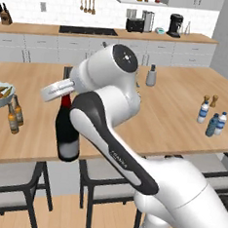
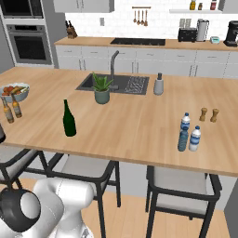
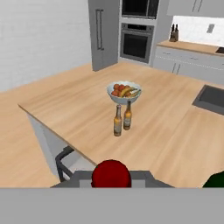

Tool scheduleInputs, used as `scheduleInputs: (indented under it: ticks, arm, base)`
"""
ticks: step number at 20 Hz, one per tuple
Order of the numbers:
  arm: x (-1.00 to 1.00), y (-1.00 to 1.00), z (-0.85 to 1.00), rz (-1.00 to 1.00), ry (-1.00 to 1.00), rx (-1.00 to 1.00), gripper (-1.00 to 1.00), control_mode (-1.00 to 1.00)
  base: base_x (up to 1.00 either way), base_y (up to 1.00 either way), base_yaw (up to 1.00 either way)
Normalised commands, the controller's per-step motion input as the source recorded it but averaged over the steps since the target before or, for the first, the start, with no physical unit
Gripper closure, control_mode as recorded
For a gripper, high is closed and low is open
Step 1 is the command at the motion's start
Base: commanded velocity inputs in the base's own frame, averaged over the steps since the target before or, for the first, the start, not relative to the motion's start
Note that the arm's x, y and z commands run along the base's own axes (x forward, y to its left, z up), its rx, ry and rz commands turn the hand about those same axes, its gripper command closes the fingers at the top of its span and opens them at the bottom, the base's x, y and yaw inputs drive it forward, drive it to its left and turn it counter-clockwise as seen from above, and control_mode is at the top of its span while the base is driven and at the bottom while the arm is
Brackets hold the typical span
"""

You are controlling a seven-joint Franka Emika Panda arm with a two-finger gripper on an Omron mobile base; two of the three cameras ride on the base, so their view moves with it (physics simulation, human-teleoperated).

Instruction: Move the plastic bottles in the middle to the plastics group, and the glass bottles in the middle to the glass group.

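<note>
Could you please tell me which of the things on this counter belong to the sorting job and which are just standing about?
Part of the job:
black wine bottle, held in the gripper
green wine bottle
blue-tinted water bottle
two clear water bottles
two amber bottles

Just standing about:
fruit bowl
potted plant
two brown shakers
grey dispenser

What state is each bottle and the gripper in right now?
Black wine bottle: upright, lifted, hanging from the gripper at the counter's near edge.
Gripper: shut on its red top.
Green wine bottle: upright, mid-counter.
Amber bottles: upright by fruit bowl.
Blue-tinted bottle: upright beside clear water bottles.
</note>
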Motion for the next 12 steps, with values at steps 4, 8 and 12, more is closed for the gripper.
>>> scheduleInputs:
  ticks: [4, 8, 12]
  arm:
    - [-0.19, 0.96, 0.00, 0.10, 0.00, 0.00, 1.00, -1.00]
    - [-0.10, 0.84, 0.00, 0.10, 0.00, 0.00, 1.00, -1.00]
    - [0.01, 0.56, 0.00, 0.07, -0.02, 0.02, 1.00, -1.00]
  base:
    - [0.00, 0.00, 0.00]
    - [0.00, 0.00, 0.00]
    - [0.00, 0.00, 0.00]
